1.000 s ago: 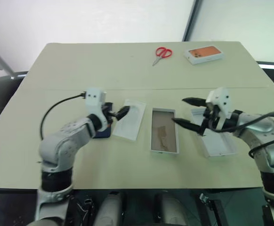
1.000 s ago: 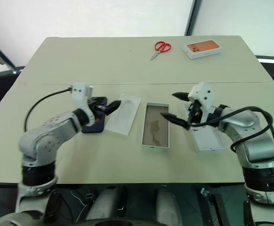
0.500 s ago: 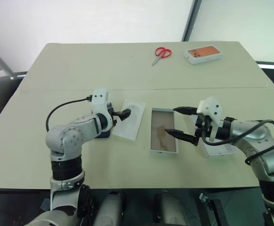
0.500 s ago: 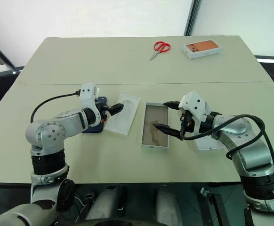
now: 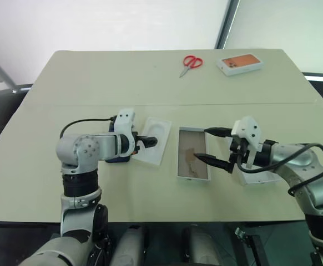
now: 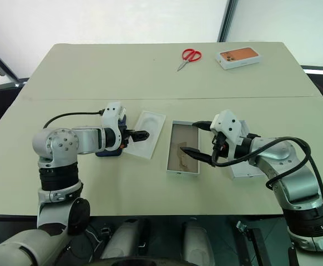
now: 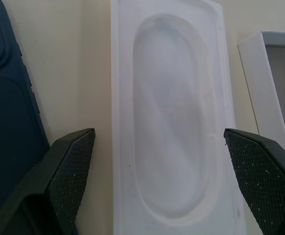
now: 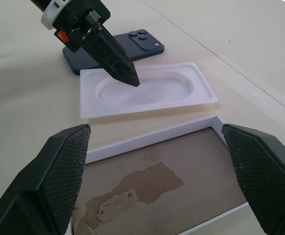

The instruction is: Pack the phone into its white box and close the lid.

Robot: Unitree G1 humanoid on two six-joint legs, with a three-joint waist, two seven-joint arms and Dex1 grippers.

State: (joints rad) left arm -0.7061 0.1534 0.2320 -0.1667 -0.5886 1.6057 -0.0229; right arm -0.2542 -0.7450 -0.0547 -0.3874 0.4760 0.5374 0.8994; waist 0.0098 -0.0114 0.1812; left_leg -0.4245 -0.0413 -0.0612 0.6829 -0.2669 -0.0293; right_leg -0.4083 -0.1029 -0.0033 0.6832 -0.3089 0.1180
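The phone (image 8: 114, 50) lies flat on the table (image 5: 150, 77), back up, left of centre, long axis running from near edge to far edge, camera cluster toward the far end. Just beside it lies the moulded tray insert (image 5: 154, 139), then the white box (image 5: 193, 160), open, showing bare brownish cardboard. The lid (image 6: 246, 169) sits rightmost, partly hidden. The left gripper (image 7: 164, 176) hangs splayed over the insert; the right gripper (image 5: 213, 146) is spread above the box, both empty
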